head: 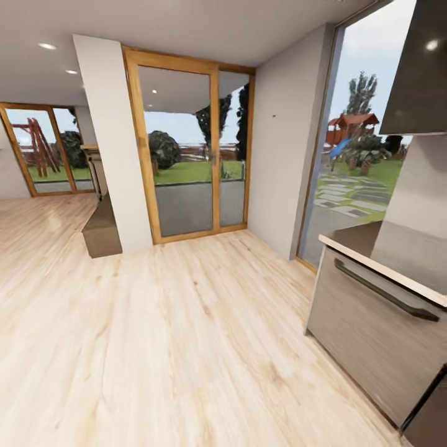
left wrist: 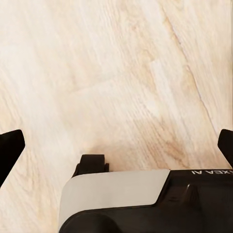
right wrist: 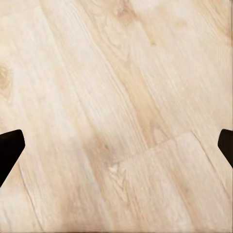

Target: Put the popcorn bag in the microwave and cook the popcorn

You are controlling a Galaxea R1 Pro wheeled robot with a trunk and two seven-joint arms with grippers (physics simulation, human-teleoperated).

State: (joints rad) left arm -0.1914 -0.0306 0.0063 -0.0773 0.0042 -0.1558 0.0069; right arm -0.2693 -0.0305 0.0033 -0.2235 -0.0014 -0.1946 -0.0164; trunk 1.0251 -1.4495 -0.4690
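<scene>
The popcorn bag, the popcorn and the microwave are out of view. At the right of the head view, the corner of a dark glossy countertop (head: 355, 238) with a pale edge sits over a grey-brown cabinet front. My left gripper (left wrist: 116, 145) hangs open over pale wood floor, its black fingertips (left wrist: 9, 148) spread wide apart with nothing between them. My right gripper (right wrist: 116, 145) is open too, above bare floorboards, its fingertips (right wrist: 9, 148) at the sides of its view.
A long dark handle (head: 385, 290) crosses the cabinet front. A dark hood (head: 419, 68) hangs above it. Wood-framed glass doors (head: 192, 149) stand ahead, with a white pillar (head: 115, 143) and a low bench (head: 102, 230) to their left. Part of my own base (left wrist: 116, 199) shows in the left wrist view.
</scene>
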